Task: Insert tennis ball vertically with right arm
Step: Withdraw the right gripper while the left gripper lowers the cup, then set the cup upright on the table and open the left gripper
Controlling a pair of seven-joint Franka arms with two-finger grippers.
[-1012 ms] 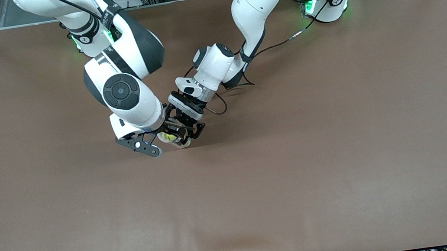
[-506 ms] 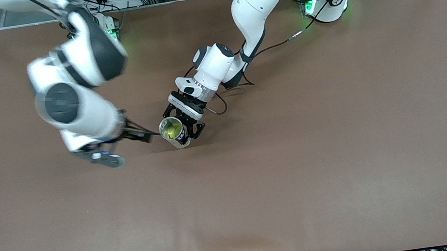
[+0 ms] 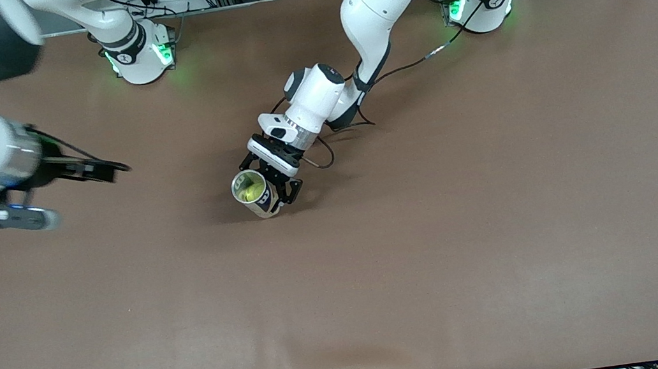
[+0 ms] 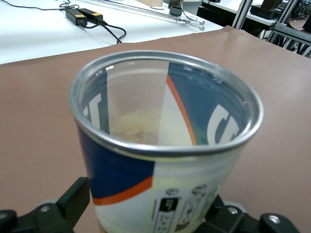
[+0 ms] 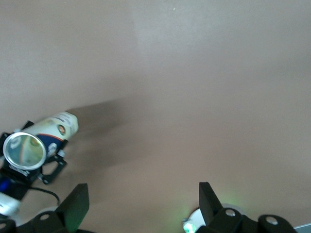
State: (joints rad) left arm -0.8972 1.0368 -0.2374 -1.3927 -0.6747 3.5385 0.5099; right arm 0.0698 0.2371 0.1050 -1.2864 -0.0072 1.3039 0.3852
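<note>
Tennis ball (image 3: 250,190): you'll see it yellow-green, down inside the can, below the rim.
Can (image 3: 255,193): clear tube w/ metal rim (image 4: 165,99), blue/white/orange label; stands on the table (image 3: 438,227) mouth up, tilted a bit toward the front cam. Near mid-table.
Left gripper (image 3: 273,187): at the can, fingers (image 4: 73,201) on either side of its lower body. Jaws spread wide; you can't tell from the views whether the pads press the can or stand just off it.
Right gripper (image 3: 98,170): up in the air over the table, well apart from the can, toward the right arm's end. Fingers (image 5: 73,204) wide apart, nothing between them, touching nothing.
Right wrist view: you see the can from above w/ the left gripper at it, far off; bare table under the right fingers.
Cable (image 3: 319,161): black loop hanging off the arm just beside the left wrist, farther from the front cam than the can.
</note>
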